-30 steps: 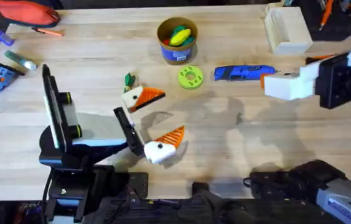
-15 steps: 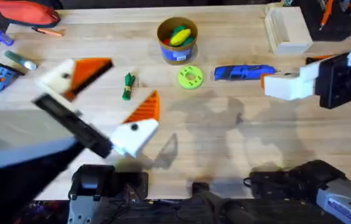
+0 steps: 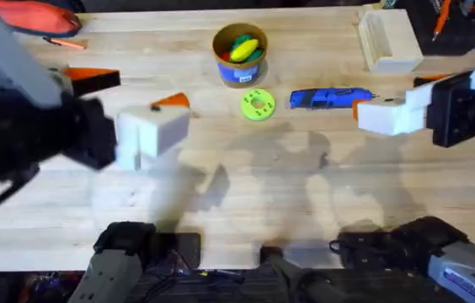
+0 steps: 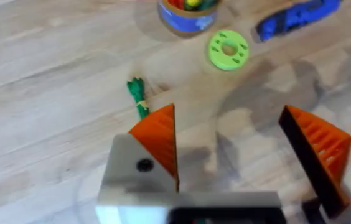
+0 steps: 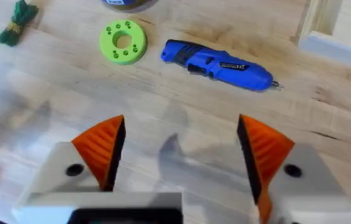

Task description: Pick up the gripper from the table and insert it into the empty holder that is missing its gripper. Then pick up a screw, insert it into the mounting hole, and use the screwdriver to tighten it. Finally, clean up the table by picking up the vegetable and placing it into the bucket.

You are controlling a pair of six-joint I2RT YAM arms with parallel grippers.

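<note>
Jaws stand apart and empty on both arms; bucket (image 3: pixel 239 55) label writing unreadable.

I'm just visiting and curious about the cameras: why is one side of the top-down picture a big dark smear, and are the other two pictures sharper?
Overhead: the left arm rises close under the camera, so it shows large, dark and blurred; soft shadows lie on the table. Left wrist: slightly soft, its own fingers blurred at the edge. Right wrist: sharpest, the screwdriver and lime-green disc crisp.
</note>
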